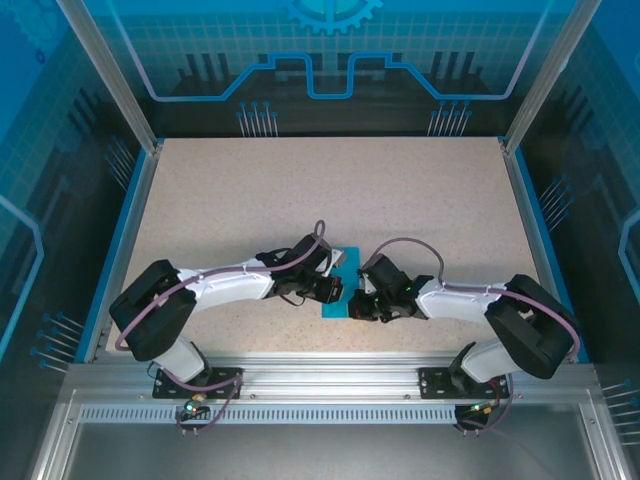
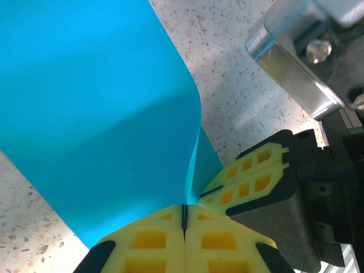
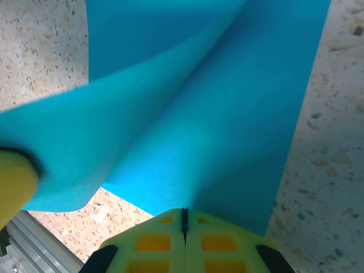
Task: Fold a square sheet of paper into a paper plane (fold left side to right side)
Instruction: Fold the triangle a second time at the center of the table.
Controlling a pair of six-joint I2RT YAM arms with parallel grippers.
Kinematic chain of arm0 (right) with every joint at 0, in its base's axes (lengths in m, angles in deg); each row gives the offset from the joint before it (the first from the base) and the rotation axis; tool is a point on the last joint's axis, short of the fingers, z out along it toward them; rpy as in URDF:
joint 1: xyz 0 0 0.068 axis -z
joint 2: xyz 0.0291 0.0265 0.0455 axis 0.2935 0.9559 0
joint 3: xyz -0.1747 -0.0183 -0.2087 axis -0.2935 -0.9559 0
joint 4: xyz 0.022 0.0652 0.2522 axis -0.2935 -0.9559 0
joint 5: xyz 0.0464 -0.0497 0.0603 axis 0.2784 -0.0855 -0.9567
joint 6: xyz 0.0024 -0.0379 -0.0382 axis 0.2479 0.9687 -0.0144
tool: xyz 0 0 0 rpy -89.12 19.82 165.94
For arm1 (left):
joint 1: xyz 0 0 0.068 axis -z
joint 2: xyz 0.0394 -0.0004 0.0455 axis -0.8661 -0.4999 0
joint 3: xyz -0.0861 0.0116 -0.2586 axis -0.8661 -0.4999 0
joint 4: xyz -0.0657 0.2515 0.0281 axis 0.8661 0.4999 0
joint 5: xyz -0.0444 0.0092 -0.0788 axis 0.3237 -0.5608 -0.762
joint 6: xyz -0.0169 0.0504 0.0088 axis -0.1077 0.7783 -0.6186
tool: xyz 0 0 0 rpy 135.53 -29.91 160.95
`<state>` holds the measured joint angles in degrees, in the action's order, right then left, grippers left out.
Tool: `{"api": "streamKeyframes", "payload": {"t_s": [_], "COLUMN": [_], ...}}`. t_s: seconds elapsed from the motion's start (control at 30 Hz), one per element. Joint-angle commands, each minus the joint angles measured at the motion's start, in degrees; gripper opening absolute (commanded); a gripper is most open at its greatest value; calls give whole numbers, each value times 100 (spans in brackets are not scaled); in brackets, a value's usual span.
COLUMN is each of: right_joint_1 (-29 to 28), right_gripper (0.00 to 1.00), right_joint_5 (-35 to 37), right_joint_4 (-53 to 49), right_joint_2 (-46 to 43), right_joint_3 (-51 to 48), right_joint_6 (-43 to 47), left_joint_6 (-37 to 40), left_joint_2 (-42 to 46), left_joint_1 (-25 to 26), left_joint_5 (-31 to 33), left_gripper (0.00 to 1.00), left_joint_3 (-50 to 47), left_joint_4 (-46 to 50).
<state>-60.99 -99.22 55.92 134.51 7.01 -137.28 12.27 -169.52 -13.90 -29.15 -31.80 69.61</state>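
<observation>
From above, we see both arms covering most of the square sheet of paper [image 1: 332,309] near the front edge of the table [image 1: 300,180]. Left wrist: the left gripper [image 2: 183,219] is clenched on the paper's curled edge. Right wrist: the right gripper [image 3: 183,219] is clenched on it too.

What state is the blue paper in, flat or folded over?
Partly folded: the blue paper curls over itself, uncreased, pinched by the left gripper and right gripper.
</observation>
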Motion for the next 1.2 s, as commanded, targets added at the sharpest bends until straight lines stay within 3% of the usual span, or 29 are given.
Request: {"api": "streamKeyframes", "payload": {"t_s": [0.0, 1.17], "right_joint_1": [-97, -95], "right_gripper": [0, 0], "right_joint_5": [159, 335], "right_joint_4": [-211, -917], "right_joint_2": [97, 247], "right_joint_3": [142, 283], "right_joint_6": [-68, 223], "left_joint_6": [-156, 225], "left_joint_2": [29, -807], "left_joint_1": [-92, -419], "left_joint_5": [-140, 96], "left_gripper": [6, 7], "left_joint_3": [-104, 368], "left_joint_4": [25, 233]}}
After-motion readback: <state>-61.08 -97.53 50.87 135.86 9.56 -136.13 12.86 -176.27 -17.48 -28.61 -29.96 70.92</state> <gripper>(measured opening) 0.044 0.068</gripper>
